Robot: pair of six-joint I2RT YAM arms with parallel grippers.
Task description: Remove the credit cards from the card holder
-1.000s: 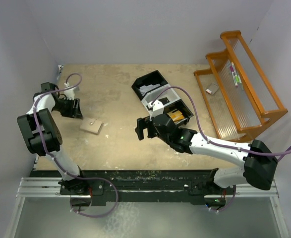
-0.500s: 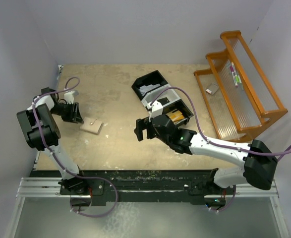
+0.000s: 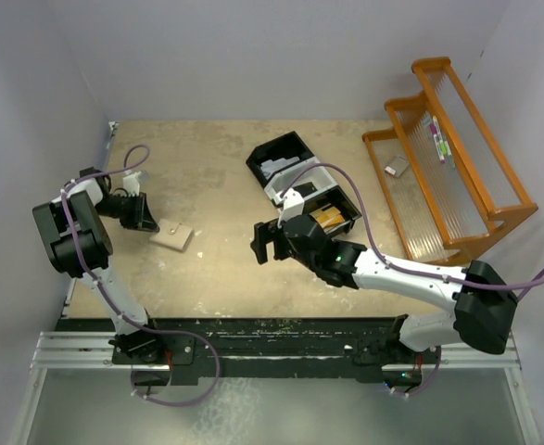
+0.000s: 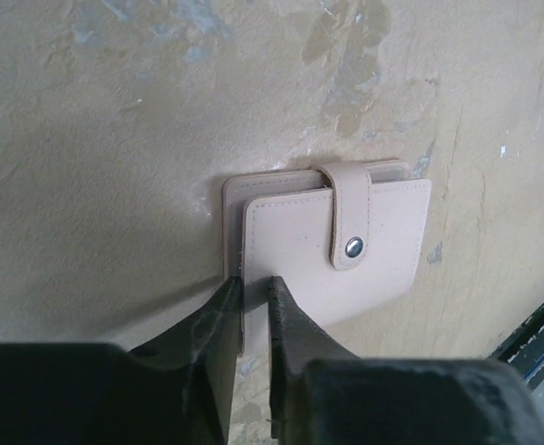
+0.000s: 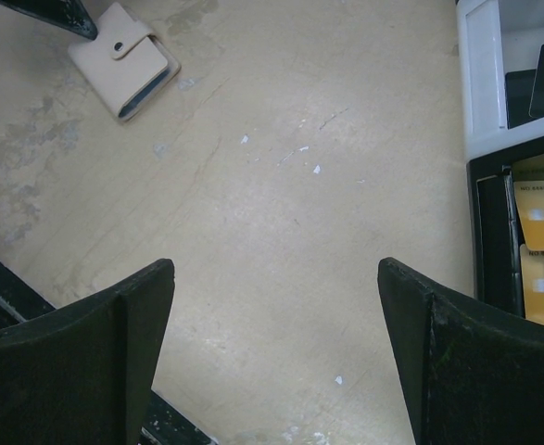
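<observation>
The card holder [image 3: 171, 237] lies flat and closed on the table at the left, tan face up, its strap snapped; no cards show in it. It also shows in the left wrist view [image 4: 332, 250] and at the top left of the right wrist view [image 5: 123, 57]. My left gripper [image 3: 153, 225] is low at its left edge; the jaws are almost shut, a thin gap between them, tips touching the holder's near edge [image 4: 253, 283]. My right gripper [image 3: 264, 241] is open and empty over bare table [image 5: 276, 269], to the right of the holder.
A black and white three-compartment tray [image 3: 304, 181] stands mid-table behind my right gripper, with yellow cards [image 5: 540, 250] in its near compartment. An orange rack [image 3: 457, 158] with small items stands at the far right. Walls close in at the left and back.
My left gripper has moved right and down toward the card holder, and its tips now reach the holder's edge. My right arm has barely moved.
</observation>
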